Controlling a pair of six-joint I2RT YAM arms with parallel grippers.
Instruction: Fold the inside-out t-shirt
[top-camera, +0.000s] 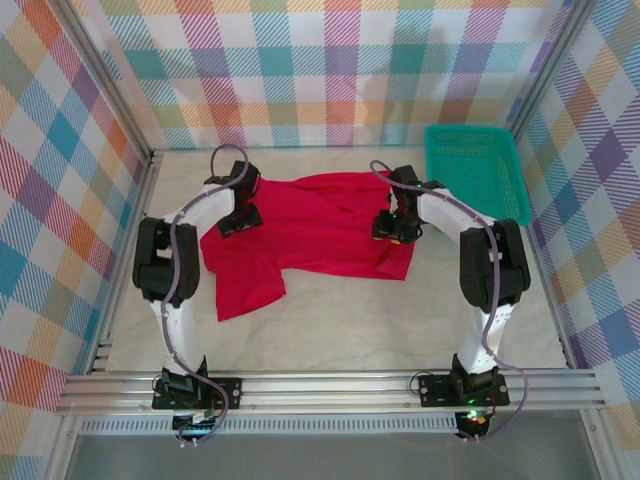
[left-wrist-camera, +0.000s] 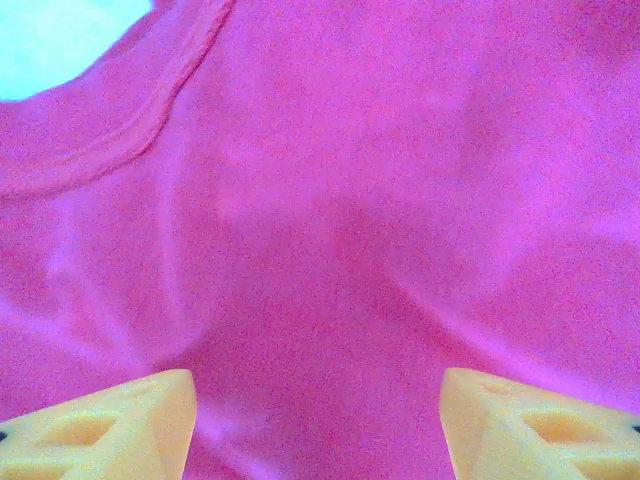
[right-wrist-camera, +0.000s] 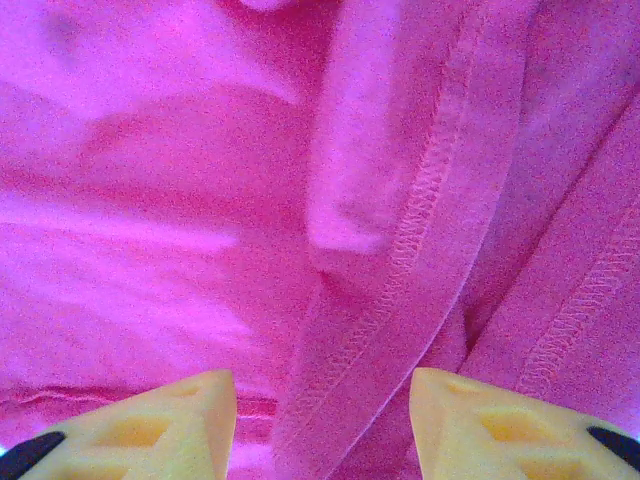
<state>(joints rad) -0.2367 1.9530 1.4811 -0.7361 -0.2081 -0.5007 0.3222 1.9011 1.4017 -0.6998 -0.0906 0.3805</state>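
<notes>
The inside-out t-shirt (top-camera: 310, 235) lies spread and rumpled on the pale table, bright red, with one part trailing toward the near left. My left gripper (top-camera: 238, 222) is down on the shirt's left part. In the left wrist view it (left-wrist-camera: 318, 425) stands open, its yellow fingertips (left-wrist-camera: 120, 425) wide apart over smooth cloth (left-wrist-camera: 380, 200), with a curved seam (left-wrist-camera: 150, 120) beyond. My right gripper (top-camera: 392, 230) is down on the shirt's right side. In the right wrist view it (right-wrist-camera: 322, 425) is open, and a stitched, hemmed fold (right-wrist-camera: 400, 300) runs between its fingertips (right-wrist-camera: 480, 425).
A teal plastic basket (top-camera: 476, 170) stands at the back right of the table (top-camera: 400, 320), close to the right wall. Checkered walls enclose the table on three sides. An aluminium rail (top-camera: 330, 385) runs along the near edge by the arm bases.
</notes>
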